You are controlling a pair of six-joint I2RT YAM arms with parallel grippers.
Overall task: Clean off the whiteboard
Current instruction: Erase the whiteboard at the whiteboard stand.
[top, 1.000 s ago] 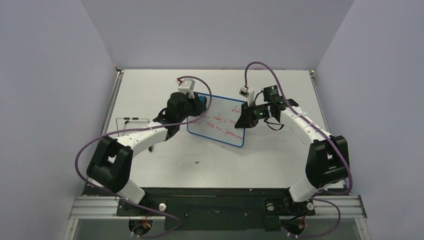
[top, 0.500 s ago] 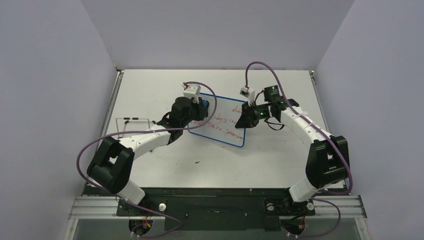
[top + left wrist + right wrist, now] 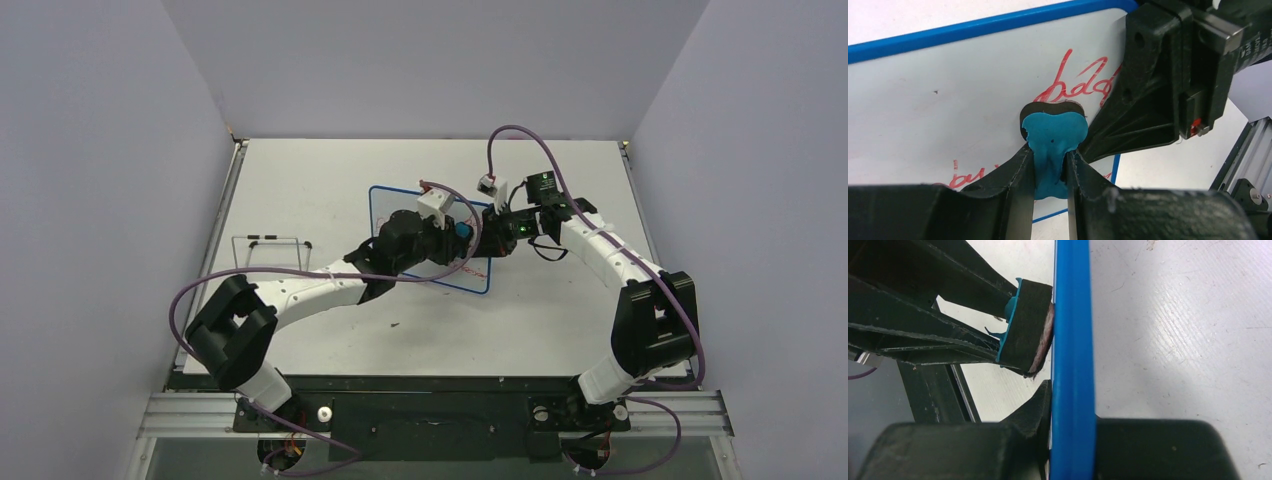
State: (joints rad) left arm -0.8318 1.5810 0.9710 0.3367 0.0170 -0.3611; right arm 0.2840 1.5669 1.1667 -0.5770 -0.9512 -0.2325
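The whiteboard [image 3: 392, 205], white with a thin blue rim, is held up mid-table; red handwriting [image 3: 1075, 85] remains near its right side. My left gripper [image 3: 462, 229] is shut on the blue-and-black eraser [image 3: 1052, 137] and presses its black felt face [image 3: 1030, 330] against the board close to the right edge. My right gripper [image 3: 497, 235] is shut on the board's right rim [image 3: 1071, 360], one finger on each face. In the left wrist view the right gripper [image 3: 1168, 80] stands just right of the eraser. Much of the board's right half is hidden under the left arm in the top view.
A thin wire stand [image 3: 270, 242] sits on the table at the left. A small dark speck [image 3: 396, 324] lies on the table in front of the board. Purple cables loop over both arms. Walls close the table on three sides.
My left gripper has swept the eraser from the board's left edge across to its right side. The upper left part of the board now shows white. The right gripper has held still.
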